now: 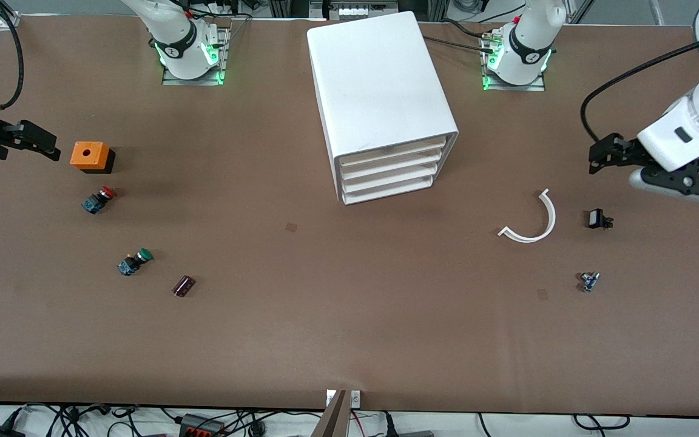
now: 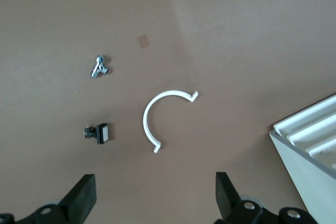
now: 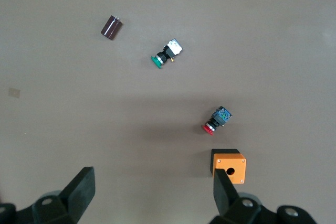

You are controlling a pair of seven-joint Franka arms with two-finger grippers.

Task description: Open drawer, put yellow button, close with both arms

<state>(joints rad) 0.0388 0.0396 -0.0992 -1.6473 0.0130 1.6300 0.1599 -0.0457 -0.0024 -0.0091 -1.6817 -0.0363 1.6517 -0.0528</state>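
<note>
The white cabinet (image 1: 380, 85) stands at the middle of the table, and its uppermost drawer (image 1: 393, 149) is shut like the three below it. A corner of the cabinet shows in the left wrist view (image 2: 310, 145). No yellow-capped button shows in any view. My left gripper (image 1: 602, 155) (image 2: 155, 190) is open and empty above the table at the left arm's end, over bare table beside a white arc piece (image 1: 534, 221) (image 2: 157, 116). My right gripper (image 1: 43, 142) (image 3: 152, 182) is open and empty at the right arm's end, next to an orange box (image 1: 90, 155) (image 3: 229, 165).
A red-capped button (image 1: 99, 199) (image 3: 216, 120), a green-capped button (image 1: 135, 261) (image 3: 167, 55) and a dark cylinder (image 1: 183, 286) (image 3: 111, 27) lie near the right arm's end. A small black part (image 1: 598, 219) (image 2: 98, 132) and a small metal part (image 1: 589, 281) (image 2: 99, 67) lie near the left arm's end.
</note>
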